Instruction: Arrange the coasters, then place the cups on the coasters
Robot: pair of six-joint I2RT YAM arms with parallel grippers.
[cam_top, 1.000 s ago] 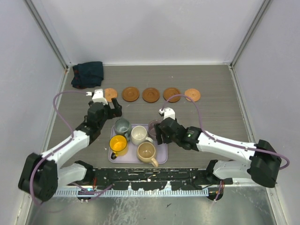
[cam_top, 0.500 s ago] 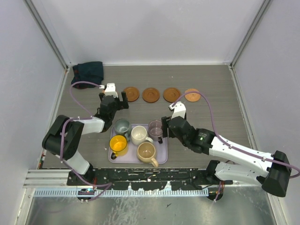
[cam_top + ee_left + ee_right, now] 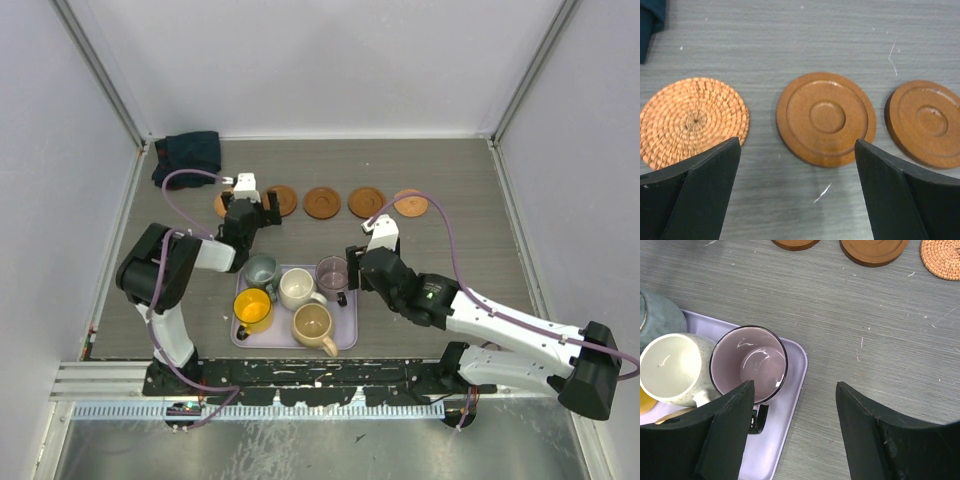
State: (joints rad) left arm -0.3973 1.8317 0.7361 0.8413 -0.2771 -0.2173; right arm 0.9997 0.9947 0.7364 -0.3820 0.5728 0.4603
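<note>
Five coasters lie in a row at the back: a woven one (image 3: 220,204), three wooden ones (image 3: 282,198) (image 3: 322,201) (image 3: 366,201), and a second woven one (image 3: 410,203). My left gripper (image 3: 251,204) hovers open over the gap between the woven coaster (image 3: 692,120) and the first wooden coaster (image 3: 826,117), holding nothing. Five cups stand on the lavender tray (image 3: 346,336): grey-green (image 3: 262,270), white (image 3: 297,288), purple (image 3: 332,272), yellow (image 3: 251,308), tan (image 3: 313,325). My right gripper (image 3: 795,387) is open and empty just right of the purple cup (image 3: 749,364), over the tray's edge (image 3: 792,405).
A dark blue cloth (image 3: 188,158) lies in the back left corner. Metal frame posts and grey walls close in the table on three sides. Both arm bases sit along the near edge.
My left arm swung from beside the tray back to the left end of the coaster row. My right gripper drew back to the right, off the purple cup. Cups stayed put, but the left woven coaster shifted a little left.
</note>
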